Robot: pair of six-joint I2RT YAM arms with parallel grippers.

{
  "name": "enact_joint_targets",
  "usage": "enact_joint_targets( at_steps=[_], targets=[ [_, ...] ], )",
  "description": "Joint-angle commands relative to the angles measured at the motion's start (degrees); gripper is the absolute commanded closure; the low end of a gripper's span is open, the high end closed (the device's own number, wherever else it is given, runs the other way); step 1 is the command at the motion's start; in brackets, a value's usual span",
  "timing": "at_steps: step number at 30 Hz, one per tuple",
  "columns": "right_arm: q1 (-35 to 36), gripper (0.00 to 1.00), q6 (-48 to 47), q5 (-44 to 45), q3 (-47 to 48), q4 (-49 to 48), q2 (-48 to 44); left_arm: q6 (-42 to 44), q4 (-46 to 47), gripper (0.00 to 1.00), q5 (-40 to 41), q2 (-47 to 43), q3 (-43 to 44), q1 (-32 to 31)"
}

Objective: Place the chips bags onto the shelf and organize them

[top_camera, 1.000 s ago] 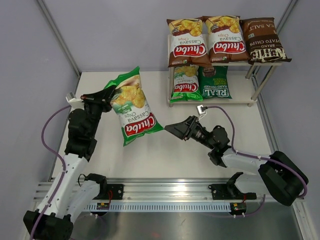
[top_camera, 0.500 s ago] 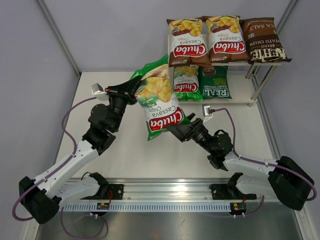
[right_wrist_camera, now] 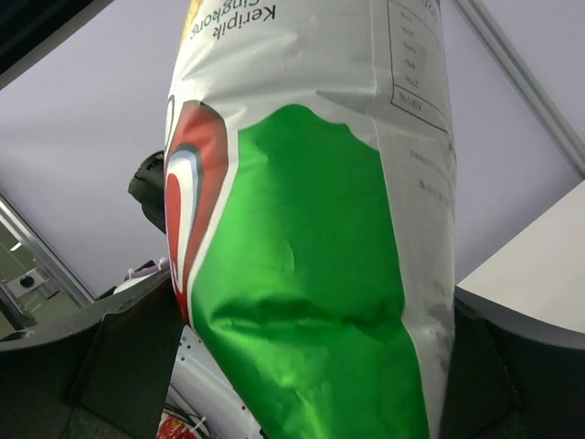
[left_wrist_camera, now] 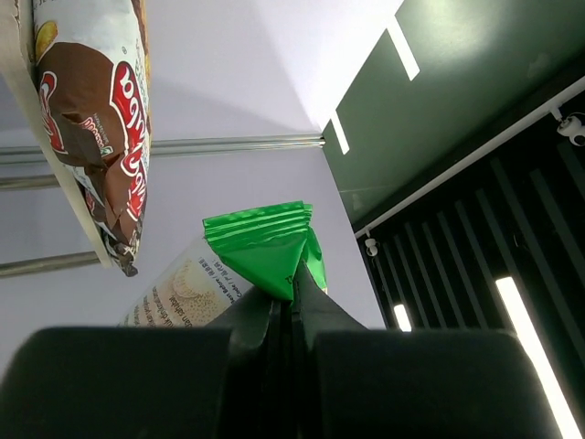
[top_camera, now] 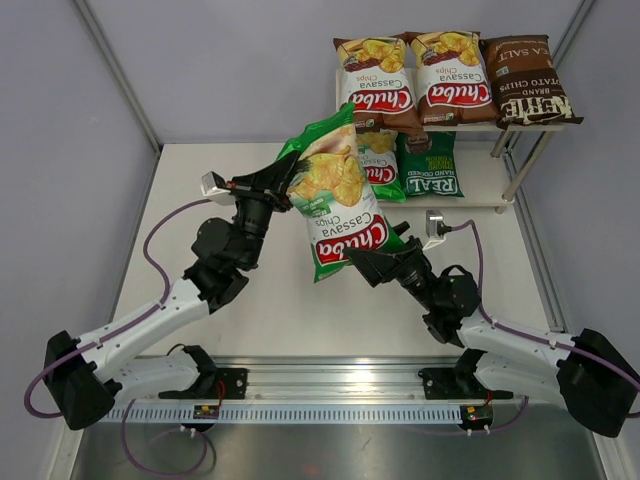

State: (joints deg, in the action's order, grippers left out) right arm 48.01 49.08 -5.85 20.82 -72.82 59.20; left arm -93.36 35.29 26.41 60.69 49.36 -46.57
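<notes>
My left gripper (top_camera: 283, 178) is shut on the top edge of a light-green Chuba bag (top_camera: 340, 200) and holds it in the air, hanging tilted in front of the shelf (top_camera: 485, 182). The left wrist view shows the green seal (left_wrist_camera: 260, 242) pinched in that gripper (left_wrist_camera: 291, 306). My right gripper (top_camera: 366, 263) is open, with one jaw either side of the bag's lower end (right_wrist_camera: 311, 274). The top board holds two brown Chuba bags (top_camera: 375, 85) (top_camera: 455, 80) and the Kettle bag (top_camera: 528, 80). The lower board holds a light-green Chuba bag (top_camera: 380, 165), partly hidden, and the REAL bag (top_camera: 430, 165).
The shelf stands at the table's far right, against the grey back wall. Its silver legs (top_camera: 530, 165) slant down on the right. A white table surface (top_camera: 200, 200) lies to the left of the shelf. The metal rail with the arm bases (top_camera: 330, 385) runs along the near edge.
My left arm has carried the light-green bag right and up, from mid-table to in front of the shelf. My right gripper has followed and now straddles the bag's lower end.
</notes>
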Motion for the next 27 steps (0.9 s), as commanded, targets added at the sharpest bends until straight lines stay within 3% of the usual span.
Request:
enact_joint_targets(
  at_steps=[1, 11, 19, 21, 22, 23, 26, 27],
  targets=[
    [0.42, 0.01, -5.92, 7.15, 0.72, -6.91, -4.35, 2.66, -1.53, 1.0, 0.04, -1.27, -1.72, -2.56],
    [0.42, 0.01, -9.88, 9.45, 4.75, 13.12, -12.88, 7.14, -6.37, 1.0, -0.48, -3.82, -6.91, -5.64],
    [0.42, 0.01, -10.58, 8.31, 8.44, 21.21, -14.55, 16.36, -12.61, 0.99, -4.35, -5.4, -5.16, -5.73],
    [0.42, 0.09, -10.93, 7.61, 8.98, 23.07, -14.38, 20.23, -13.31, 0.94, -5.84, -5.75, -4.28, -5.73],
    [0.33, 0.21, -11.02, 7.17, 8.8, 22.98, -14.55, 21.45, -14.36, 0.92, -5.67, -6.1, -3.93, -5.73],
    [0.42, 0.26, -11.11, 6.9, 8.8, 22.9, -14.64, 23.29, -14.89, 0.9, -5.58, -6.54, -3.58, -5.73],
    [0.33, 0.42, -11.37, 6.11, 8.62, 22.72, -14.99, 25.94, -14.99, 0.75, -4.18, -8.91, -4.8, -5.73],
    [0.42, 0.46, -11.46, 4.02, 8.54, 22.46, -14.9, 26.56, -15.33, 0.65, -3.57, -10.14, -5.06, -5.73]
  ],
)
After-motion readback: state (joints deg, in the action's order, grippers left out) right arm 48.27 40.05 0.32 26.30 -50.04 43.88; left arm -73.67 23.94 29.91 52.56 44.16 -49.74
